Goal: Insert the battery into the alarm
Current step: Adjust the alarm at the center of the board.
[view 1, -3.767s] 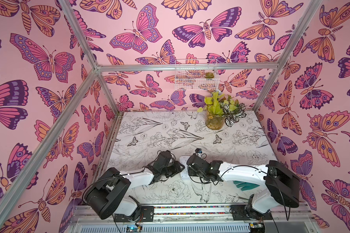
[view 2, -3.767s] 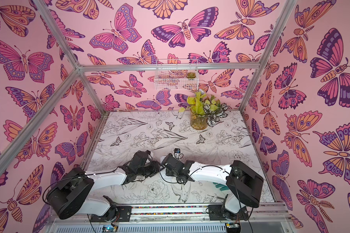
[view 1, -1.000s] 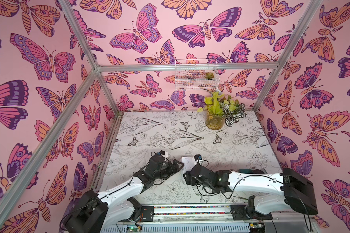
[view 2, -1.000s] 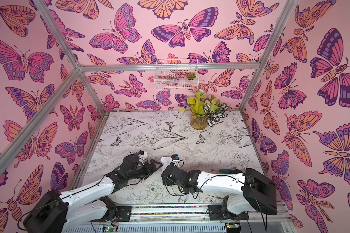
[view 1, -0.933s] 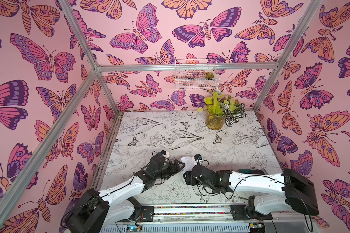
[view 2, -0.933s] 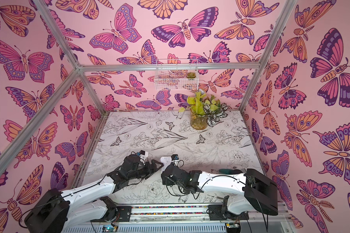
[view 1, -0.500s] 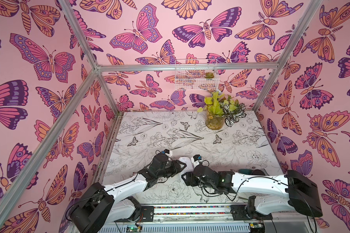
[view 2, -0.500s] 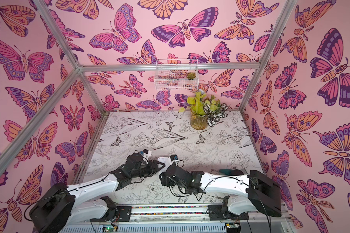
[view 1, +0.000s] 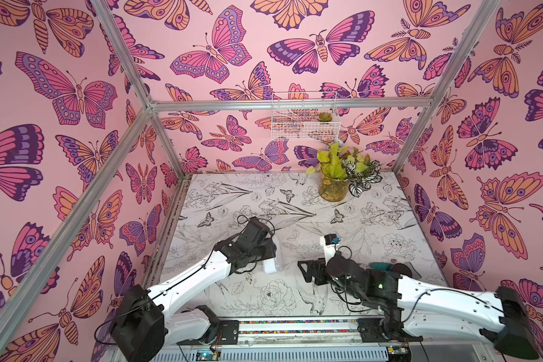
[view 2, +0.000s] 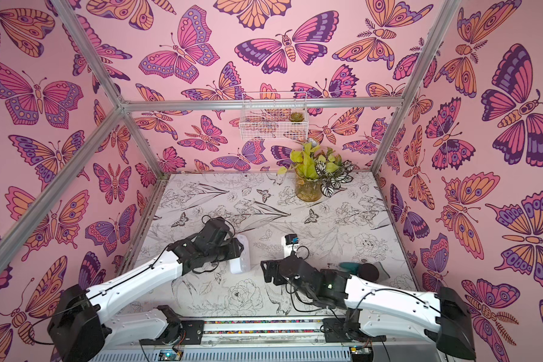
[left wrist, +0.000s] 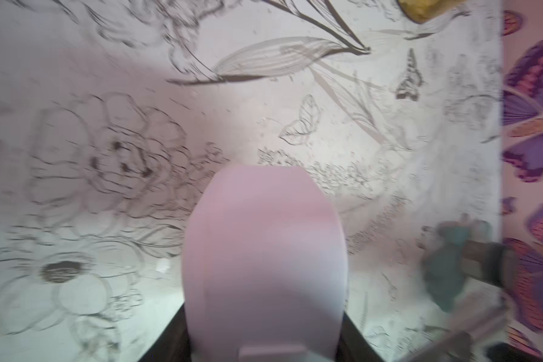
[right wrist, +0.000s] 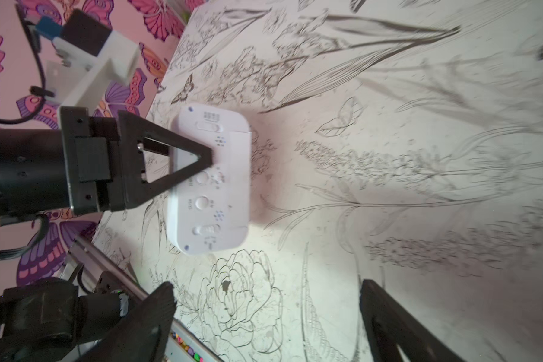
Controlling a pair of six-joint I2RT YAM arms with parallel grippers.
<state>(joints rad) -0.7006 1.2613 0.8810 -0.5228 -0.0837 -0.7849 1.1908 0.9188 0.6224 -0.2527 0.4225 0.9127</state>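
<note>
Overhead, in both top views, the left tool (view 1: 265,255) clamps the alarm (view 1: 271,261) on edge, left of the tabletop's (view 1: 295,194) centre; the right tool (view 1: 308,271) hangs near. Left wrist: the alarm's white shell fills the jaws. Right wrist: its buttoned back faces the right tool, wide and empty. No battery shows, so one should be fetched with the left grip firm.

Both top views are bright, evenly lit and sharp. The left wrist view is motion-blurred; the close alarm (left wrist: 264,266) looks soft and pink-tinted. The right wrist view shows it sharper, casting a soft shadow on the table (right wrist: 389,282), whose far pattern smears.
</note>
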